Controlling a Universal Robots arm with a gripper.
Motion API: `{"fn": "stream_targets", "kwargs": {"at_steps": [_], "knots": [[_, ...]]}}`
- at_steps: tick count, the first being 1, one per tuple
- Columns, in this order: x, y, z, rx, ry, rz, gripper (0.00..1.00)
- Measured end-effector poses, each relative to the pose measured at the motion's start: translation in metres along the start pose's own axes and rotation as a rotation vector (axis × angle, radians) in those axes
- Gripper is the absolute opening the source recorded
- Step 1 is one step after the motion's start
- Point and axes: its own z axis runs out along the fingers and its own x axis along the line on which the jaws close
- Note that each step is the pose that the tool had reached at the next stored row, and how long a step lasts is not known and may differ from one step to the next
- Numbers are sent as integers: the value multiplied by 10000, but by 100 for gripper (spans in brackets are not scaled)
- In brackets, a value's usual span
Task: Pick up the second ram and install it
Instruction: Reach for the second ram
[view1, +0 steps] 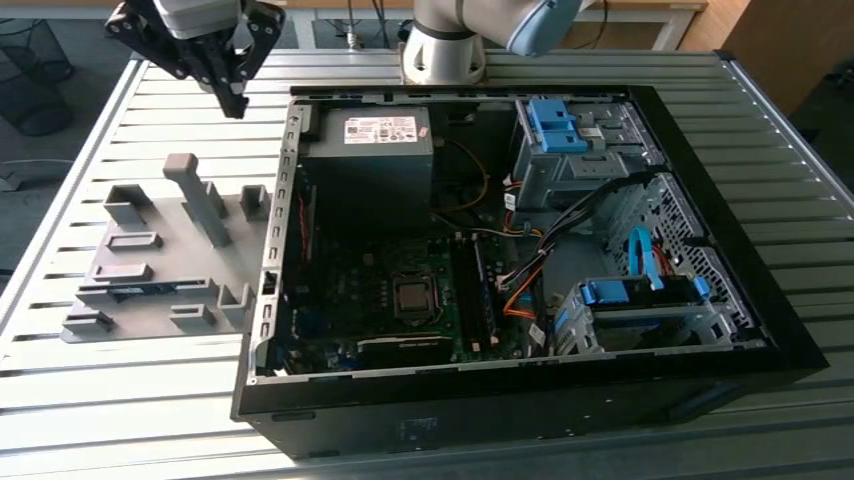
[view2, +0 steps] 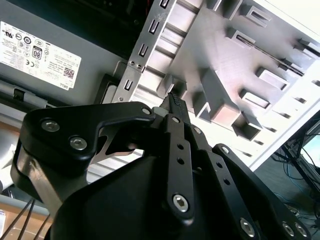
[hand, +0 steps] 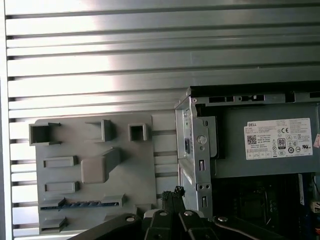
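Note:
The second ram is a thin dark blue-green stick standing on edge in a slot of the grey tray, at the exterior view's left. The first wrist view shows the ram near the tray's lower edge. My gripper hangs high above the slatted table, beyond the tray and beside the case's rear left corner, well away from the ram. Its fingertips meet with nothing between them, and they also appear in the first wrist view. The long black sockets lie on the motherboard inside the case.
The open black computer case fills the table's middle and right, with a power supply, cables and blue drive bays inside. A tall grey block stands up from the tray. The arm's base sits behind the case.

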Motion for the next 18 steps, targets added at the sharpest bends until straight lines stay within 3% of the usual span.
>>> {"fn": "stream_targets", "kwargs": {"at_steps": [11, 18], "knots": [[148, -16, -1, 0, -1, 1, 11], [280, -152, -6, 0, 0, -7, 11]]}}
